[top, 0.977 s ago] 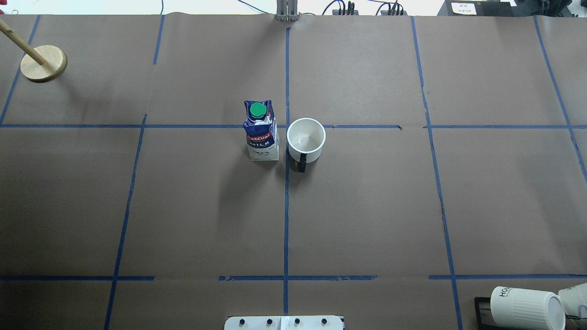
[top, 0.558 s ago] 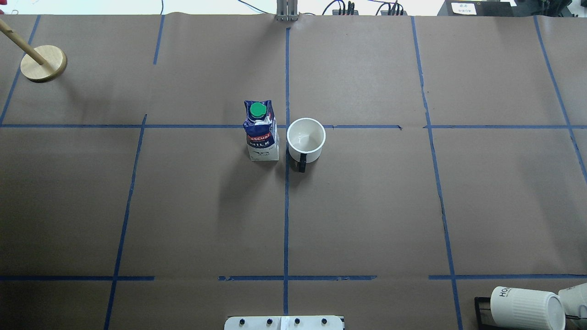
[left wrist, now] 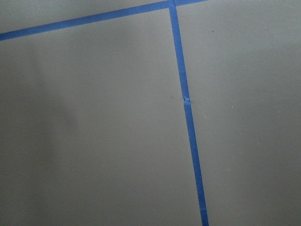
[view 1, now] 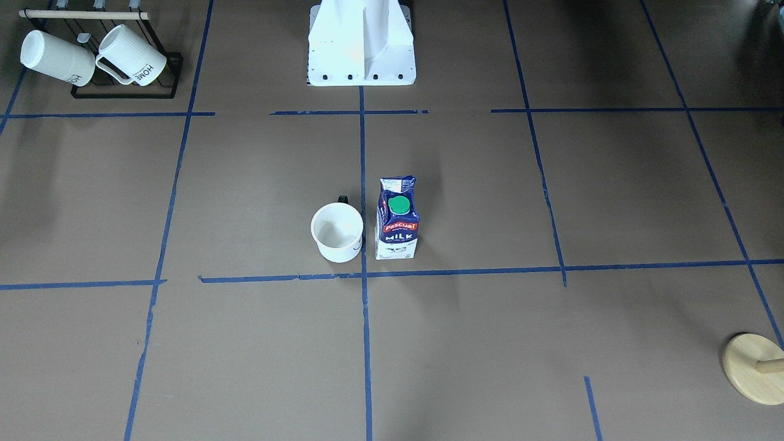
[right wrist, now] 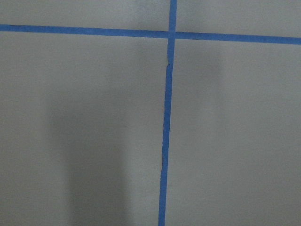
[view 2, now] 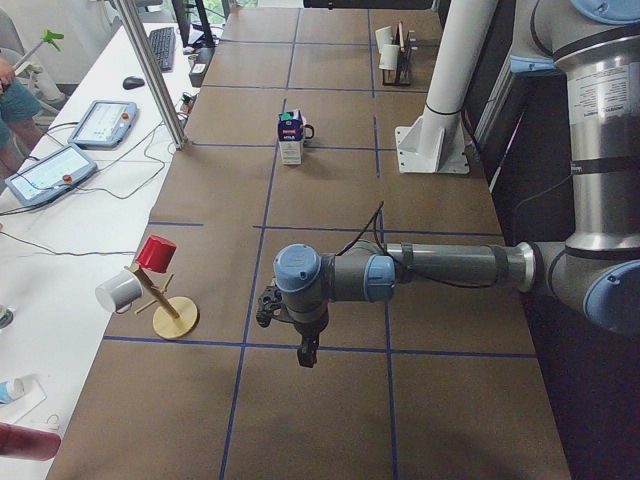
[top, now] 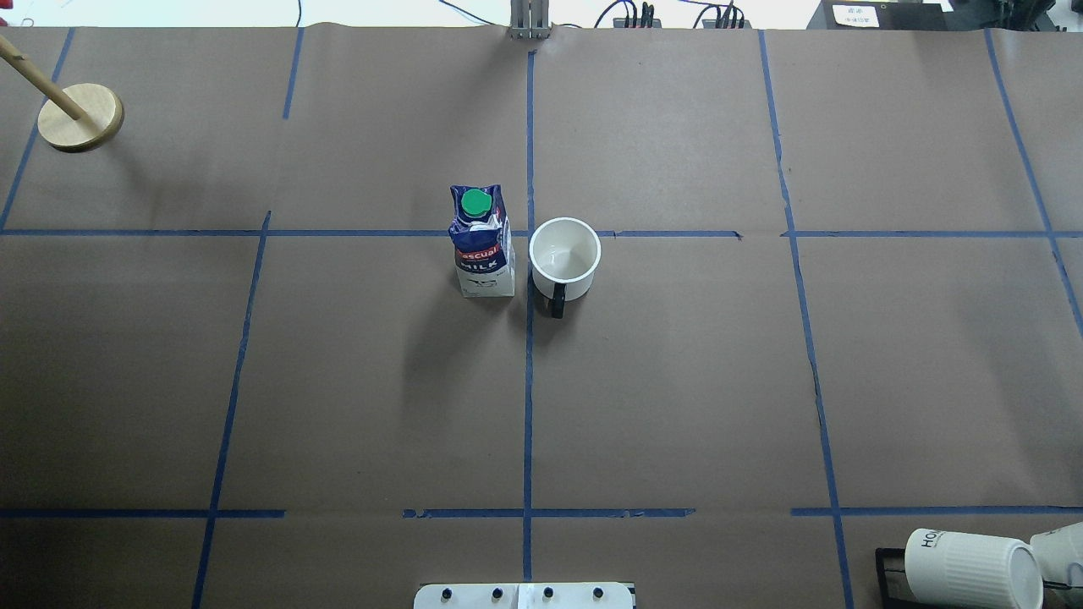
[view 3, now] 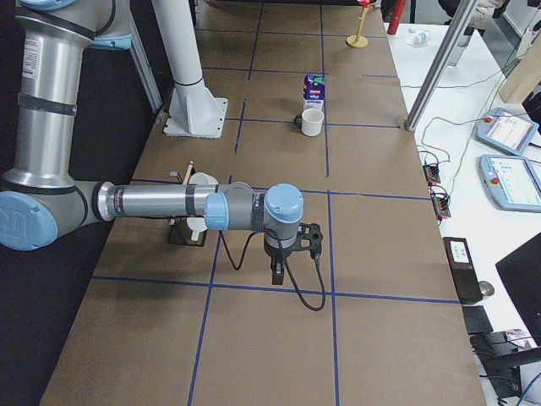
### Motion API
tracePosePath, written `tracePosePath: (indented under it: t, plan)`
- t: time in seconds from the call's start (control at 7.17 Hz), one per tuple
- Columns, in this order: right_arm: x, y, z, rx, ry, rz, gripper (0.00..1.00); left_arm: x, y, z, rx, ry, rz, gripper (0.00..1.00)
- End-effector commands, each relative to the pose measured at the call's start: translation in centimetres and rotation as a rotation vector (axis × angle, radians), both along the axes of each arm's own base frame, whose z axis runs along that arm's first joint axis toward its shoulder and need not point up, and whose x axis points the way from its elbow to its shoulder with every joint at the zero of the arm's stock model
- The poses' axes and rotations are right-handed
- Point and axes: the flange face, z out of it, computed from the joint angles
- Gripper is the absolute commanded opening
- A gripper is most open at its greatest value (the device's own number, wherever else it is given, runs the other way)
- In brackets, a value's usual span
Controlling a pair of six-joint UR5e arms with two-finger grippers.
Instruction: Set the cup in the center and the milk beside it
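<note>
The white cup point(top: 565, 258) stands upright just right of the center tape crossing point(top: 528, 233), with its black handle toward the robot. The blue milk carton point(top: 482, 245) with a green cap stands upright just left of that crossing, close beside the cup but apart from it. Both also show in the front-facing view: the cup point(view 1: 337, 233) and the milk point(view 1: 398, 220). My left gripper point(view 2: 307, 356) shows only in the left side view and my right gripper point(view 3: 276, 274) only in the right side view. Both hang far from the objects and I cannot tell whether they are open or shut. The wrist views show only brown paper and tape.
A wooden peg stand point(top: 80, 117) is at the far left corner. A black rack with two ribbed white mugs point(view 1: 92, 55) is at the near right by the robot base point(view 1: 361, 43). Tablets and cables lie past the far edge point(view 2: 70, 160).
</note>
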Motion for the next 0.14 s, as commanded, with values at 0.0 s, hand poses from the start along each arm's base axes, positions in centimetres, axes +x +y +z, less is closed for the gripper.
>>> tracePosePath:
  t: [0.0]
  plan:
    - [0.0,0.0,-0.03,0.0,0.0,0.0,0.98,-0.01,0.01,0.03,-0.001,-0.001,0.0,1.0]
